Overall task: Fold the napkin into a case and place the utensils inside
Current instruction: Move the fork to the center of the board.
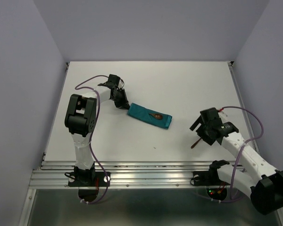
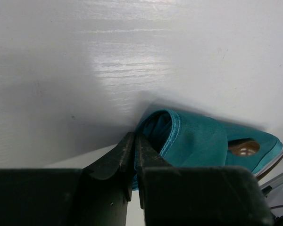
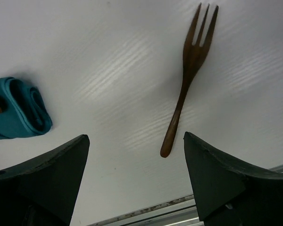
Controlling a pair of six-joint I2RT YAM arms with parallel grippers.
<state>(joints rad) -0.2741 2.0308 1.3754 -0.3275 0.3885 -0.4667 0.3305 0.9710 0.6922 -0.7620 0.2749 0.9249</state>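
Note:
The napkin [image 1: 150,117] lies mid-table, folded into a narrow teal case with its left end gaping open [image 2: 198,141]. The bowl of a reddish-brown utensil [image 1: 156,116] pokes out of its right part [image 2: 244,147]. My left gripper [image 1: 120,100] is at the case's left end, shut on a cloth edge [image 2: 135,141]. The brown fork [image 3: 186,80] lies bare on the table, partly hidden under my right gripper [image 1: 200,128] in the top view. That gripper [image 3: 136,137] hangs open just above the fork's handle end, holding nothing. The case's right end [image 3: 23,110] shows to its left.
A metal rail [image 1: 146,175] runs along the table's near edge, close behind the right gripper [image 3: 179,206]. Grey walls close off the left, back and right sides. Purple cables loop off both arms.

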